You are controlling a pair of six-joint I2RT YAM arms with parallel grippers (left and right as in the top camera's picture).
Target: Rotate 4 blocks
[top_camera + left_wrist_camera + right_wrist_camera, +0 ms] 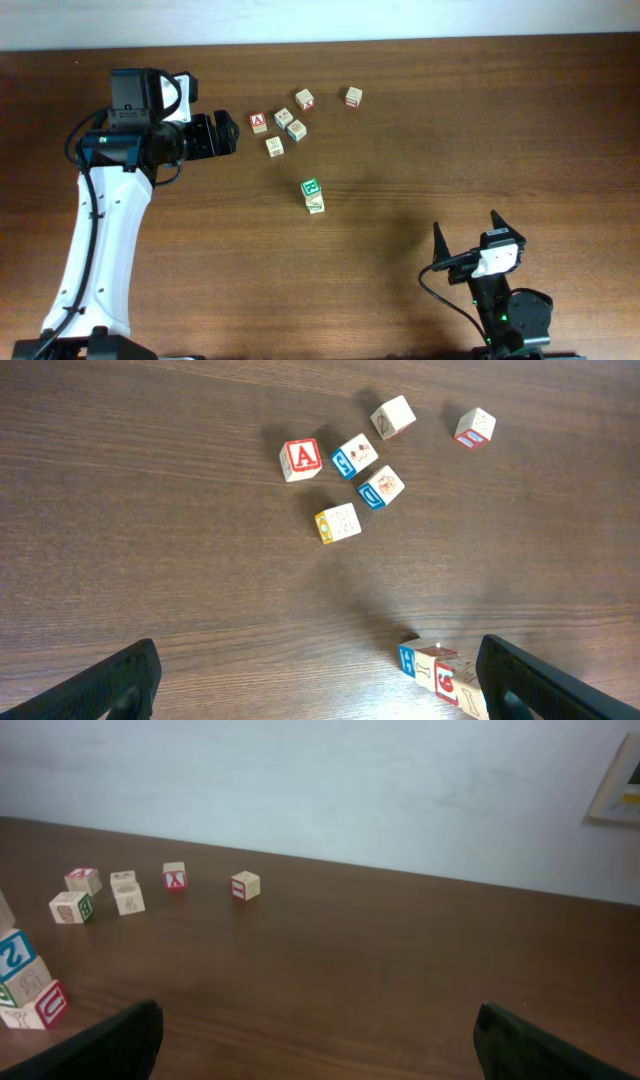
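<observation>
Black fingers of the left gripper (318, 660) frame the bottom of its wrist view, spread wide with nothing between them. Low in that same view sits the tight clump of small wooden letter cubes (313, 195). From above it shows a green-marked cube (311, 187) touching a plain pale cube (316, 204). The left wrist view adds a blue-faced cube (408, 658) and a red-faced cube with a white figure (447, 682) pressed in with them, though I cannot tell how they are stacked. That clump lies near the middle of the dark brown wooden table (450, 130), apart from a looser scatter farther back: a red "A" cube (302, 458), a blue-sided cube (354, 456) just beside it, a second blue-sided cube (381, 487), a yellow-sided cube (338, 522), a pale cube (393, 416) and a cube with red markings (475, 428) off to the side. Seen from above, the left gripper hovers just beside the "A" cube, touching none. The right gripper (467, 232) sits well apart at the robot's own edge, its fingers likewise spread wide and empty.
</observation>
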